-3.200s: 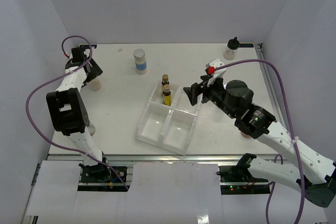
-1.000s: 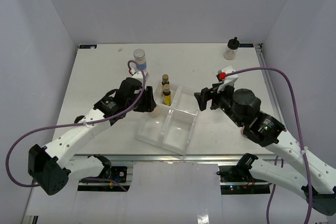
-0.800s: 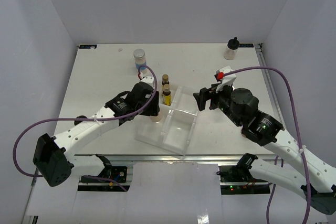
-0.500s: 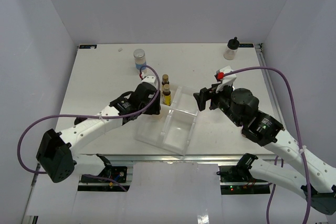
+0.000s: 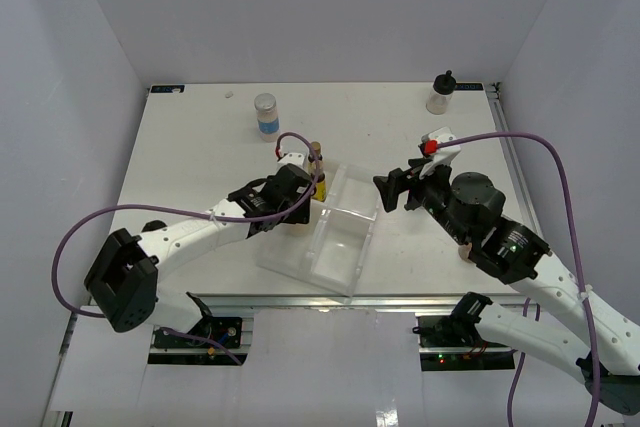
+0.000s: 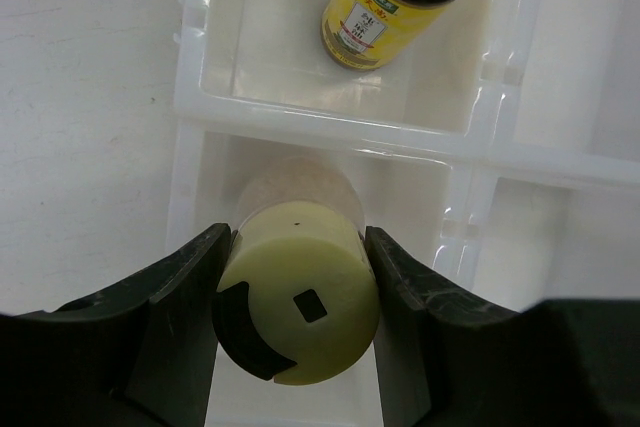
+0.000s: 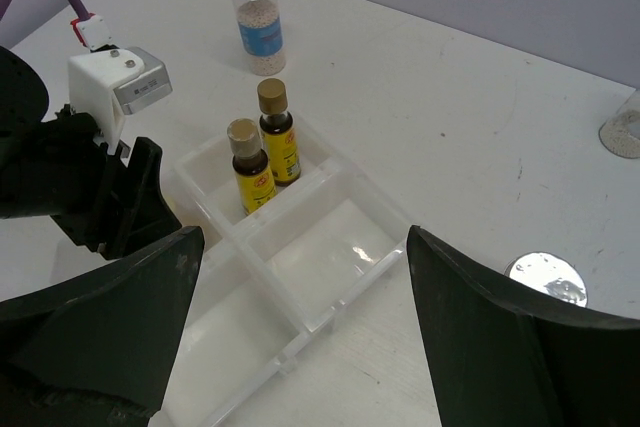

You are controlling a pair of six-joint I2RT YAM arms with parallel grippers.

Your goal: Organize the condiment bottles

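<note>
1. My left pincer [image 6: 297, 247] is clamped on the yellow-capped bottle [image 6: 300, 297] by its cap end. The bottle hangs over the tray [image 5: 330, 267], above the compartment next to the one holding the two amber bottles [image 7: 262, 162]. I cannot tell whether its base touches the compartment floor. If I let go while it hangs above the floor, I judge it may drop, bounce and tip over.
2. The beige body sits close to the dividing wall [image 6: 330, 132]. Lowering it off line could catch the base on that wall, leaving the bottle leaning or wedged across it.
3. The tray is light, clear plastic lying loose on the bench [image 5: 200, 147]. A sideways shove from the bottle or my fingers could slide it, and that could topple the amber pair standing just behind the wall.
4. My grip is high on the bottle. If the fingers drag on the cap as they part, the bottle could lift or tilt as I pull away.
5. My right pincer [image 7: 305, 237] hovers with its fingers wide apart and empty, just beside the tray's other side. If both arms move in together, they could collide over the tray.
6. The blue-labelled jar [image 5: 266, 115] and the black-capped jar [image 5: 440, 93] stand well apart on the far bench. A careless swing while withdrawing could knock the nearer one.
</note>
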